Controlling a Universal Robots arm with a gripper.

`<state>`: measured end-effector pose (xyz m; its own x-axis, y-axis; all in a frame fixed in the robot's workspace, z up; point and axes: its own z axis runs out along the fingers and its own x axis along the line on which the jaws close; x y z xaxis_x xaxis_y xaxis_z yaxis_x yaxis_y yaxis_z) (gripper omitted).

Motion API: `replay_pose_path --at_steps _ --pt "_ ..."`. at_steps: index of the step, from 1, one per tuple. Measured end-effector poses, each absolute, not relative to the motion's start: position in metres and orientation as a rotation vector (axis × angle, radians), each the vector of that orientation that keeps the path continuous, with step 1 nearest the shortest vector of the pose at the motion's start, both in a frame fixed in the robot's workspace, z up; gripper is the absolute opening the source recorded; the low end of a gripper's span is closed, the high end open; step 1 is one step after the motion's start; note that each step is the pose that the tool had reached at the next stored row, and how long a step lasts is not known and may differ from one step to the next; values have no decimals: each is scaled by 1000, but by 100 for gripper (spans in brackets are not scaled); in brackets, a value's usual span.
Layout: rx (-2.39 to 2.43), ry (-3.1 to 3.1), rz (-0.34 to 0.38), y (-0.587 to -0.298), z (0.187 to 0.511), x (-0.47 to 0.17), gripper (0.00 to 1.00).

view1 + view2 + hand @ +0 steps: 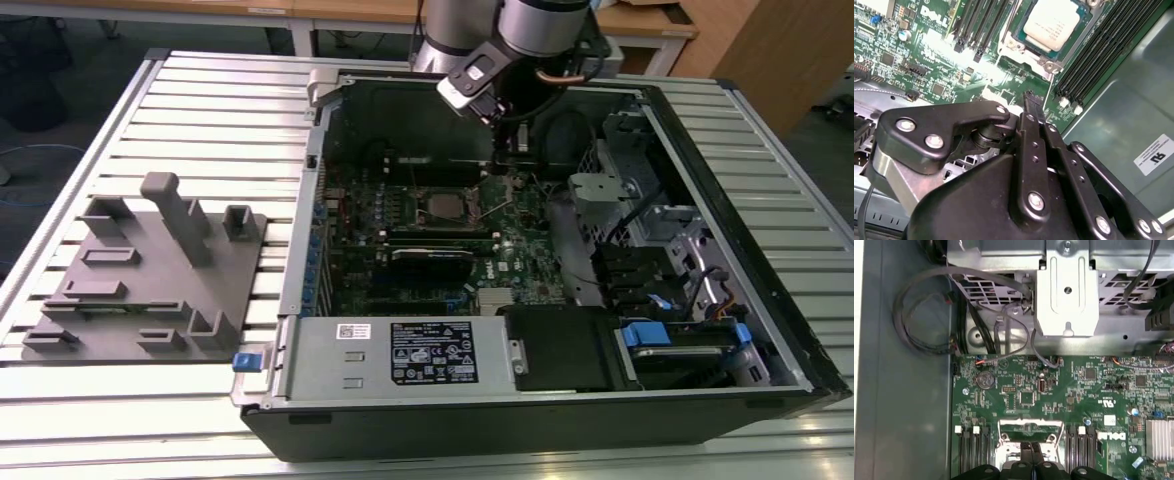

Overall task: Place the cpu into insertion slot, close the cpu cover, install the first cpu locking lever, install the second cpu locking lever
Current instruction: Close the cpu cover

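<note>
Though the pincer (pixel 1030 452) hides the near part of the socket in the first wrist view, the second wrist view shows one cpu (pixel 1050 22) seated in the insertion slot (pixel 414 207), with one cpu cover (pixel 1019 50) standing open beside it. The pincer's fingers are pressed together on nothing, just at the exterior view's right of the slot. The locking levers are hard to make out. One grey fixture block (pixel 147 270) sits on the tabletop (pixel 214 110).
</note>
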<state>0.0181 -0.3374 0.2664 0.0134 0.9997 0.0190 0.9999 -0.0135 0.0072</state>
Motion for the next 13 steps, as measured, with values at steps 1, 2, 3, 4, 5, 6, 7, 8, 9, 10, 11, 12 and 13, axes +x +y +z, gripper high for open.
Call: replay_pose_path --at_steps 1,2,3,4,5,6,7,8,9,10,11,12,13 --pt "-2230 -2201 -29 -337 266 19 11" --pt "-2230 -2201 -29 -337 266 20 11" --pt "-2230 -2201 -29 -337 266 22 11" --pt "-2230 -2201 -29 -337 266 23 11" --pt "-2230 -2201 -29 -337 266 25 11" --pt "-2230 -2201 -29 -337 266 27 11" --pt "-2231 -2200 -29 -337 266 29 11" --pt "-2230 -2201 -29 -337 266 31 11" --pt "-2230 -2201 -29 -337 266 34 11" --pt "-2230 -2201 -29 -337 266 36 11" --pt "-2231 -2200 -29 -337 266 38 11" --pt "-2230 -2201 -29 -337 266 41 11" --pt "-2230 -2201 -29 -337 266 43 11"
